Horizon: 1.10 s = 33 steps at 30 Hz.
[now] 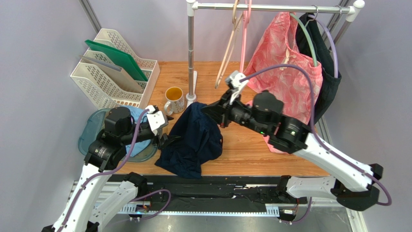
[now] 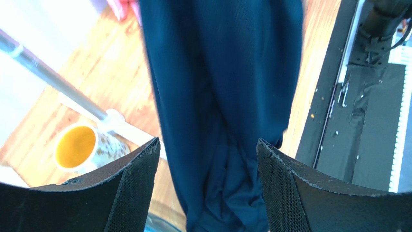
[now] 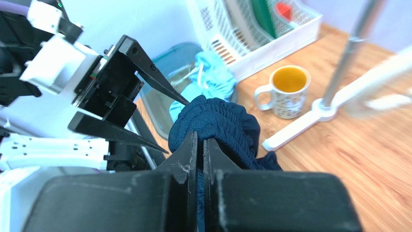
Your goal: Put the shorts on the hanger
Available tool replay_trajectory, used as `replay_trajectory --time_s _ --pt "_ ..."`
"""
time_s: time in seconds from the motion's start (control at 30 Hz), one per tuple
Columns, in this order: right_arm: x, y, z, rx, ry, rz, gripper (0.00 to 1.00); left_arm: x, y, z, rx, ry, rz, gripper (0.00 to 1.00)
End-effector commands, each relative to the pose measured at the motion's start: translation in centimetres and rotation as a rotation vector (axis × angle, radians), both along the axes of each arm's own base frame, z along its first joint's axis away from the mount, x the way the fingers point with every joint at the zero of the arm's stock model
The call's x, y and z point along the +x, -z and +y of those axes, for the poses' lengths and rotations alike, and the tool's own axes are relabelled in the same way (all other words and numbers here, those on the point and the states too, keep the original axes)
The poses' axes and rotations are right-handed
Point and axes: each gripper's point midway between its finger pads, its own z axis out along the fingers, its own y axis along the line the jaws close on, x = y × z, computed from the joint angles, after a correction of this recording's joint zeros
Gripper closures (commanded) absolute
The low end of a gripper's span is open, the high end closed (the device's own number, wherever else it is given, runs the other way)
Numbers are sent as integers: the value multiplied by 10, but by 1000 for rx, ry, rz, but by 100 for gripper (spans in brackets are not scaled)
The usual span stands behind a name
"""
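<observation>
1. Shorts [image 1: 192, 140]: dark navy and bunched. The top end is lifted off the table [image 1: 251, 145] and the rest drapes down to a heap near the front edge, between the two arms.
2. Right gripper [image 1: 207, 108]: we see its jaws pressed together on a gathered, ribbed fold of the shorts [image 3: 217, 125]. The right wrist view shows the pads [image 3: 192, 154] pinching fabric with no gap.
3. Left gripper [image 1: 167, 140]: its jaws stand wide apart and hold nothing. In the left wrist view the shorts [image 2: 222, 87] hang in line with the gap between the fingers [image 2: 130, 188], not clamped.
4. From the right wrist we see the left gripper [image 3: 177, 127] just beside the bunched fold. Its upper fingertip looks to touch the cloth, but we cannot tell for sure.
5. Hanger [image 1: 246, 34]: pink, hooked on the rail [image 1: 271, 7] at the back, just beside a beige hanger [image 1: 227, 53]. Its lower end is right by the right gripper in the top view.
6. Pink patterned garment [image 1: 290, 63] hangs further right on the rail.
7. Mug [image 1: 174, 99] with a yellow inside stands by the rail's pole base, just behind the shorts.
8. White rack [image 1: 116, 72] sits back left; teal tray [image 1: 89, 133] with a light blue garment [image 3: 213, 72] sits by the left arm.
</observation>
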Motion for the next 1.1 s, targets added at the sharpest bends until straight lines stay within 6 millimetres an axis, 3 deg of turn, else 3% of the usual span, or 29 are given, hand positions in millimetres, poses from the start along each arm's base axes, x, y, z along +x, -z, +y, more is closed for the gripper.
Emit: replay_trajectory --time_s 0.0,0.2,0.23,0.4,0.53,0.57,0.63,0.7,0.73,0.8,0.83,0.87,0.9,0.97,1.03,1.07 --pt "-10 -58 -59 125 128 -56 100 1 -28 -12 -56 63 -48 22" --pt "-13 -80 -129 73 269 -157 100 15 -33 -15 -64 41 -57 22" --pt "-14 -93 -142 89 293 -186 100 17 -33 -16 -67 39 -56 22" --pt "-23 -117 -165 106 304 -249 100 27 -31 -11 -68 -25 -53 22" --pt "-18 -110 -146 155 289 -177 100 31 -28 -10 -77 -56 -34 22" --pt "-10 -89 -131 126 289 -141 100 31 -27 -11 -83 -61 -20 22" --pt "-6 -79 -109 149 254 -117 100 29 -25 -9 -84 -63 -7 22" --pt "12 -44 -80 94 269 -95 100 28 -21 -5 -79 -84 14 21" --pt "21 -48 -69 137 290 -110 100 27 -22 -2 -80 -95 15 22" --pt "42 -16 -30 71 293 -97 100 24 -17 3 -77 -112 43 22" --pt "49 -13 -16 70 290 -98 94 25 -18 10 -80 -138 44 22" --pt "61 -2 7 19 284 -85 75 24 -14 14 -71 -156 65 21" --pt "65 -1 15 -17 273 -86 69 24 -14 19 -69 -175 70 21" --pt "68 33 17 -211 254 -68 59 20 -8 29 -49 -195 107 21" --pt "57 54 3 -337 177 -87 53 14 -2 30 -27 -167 120 20" --pt "50 65 -5 -366 138 -97 35 11 0 29 -21 -143 116 20"
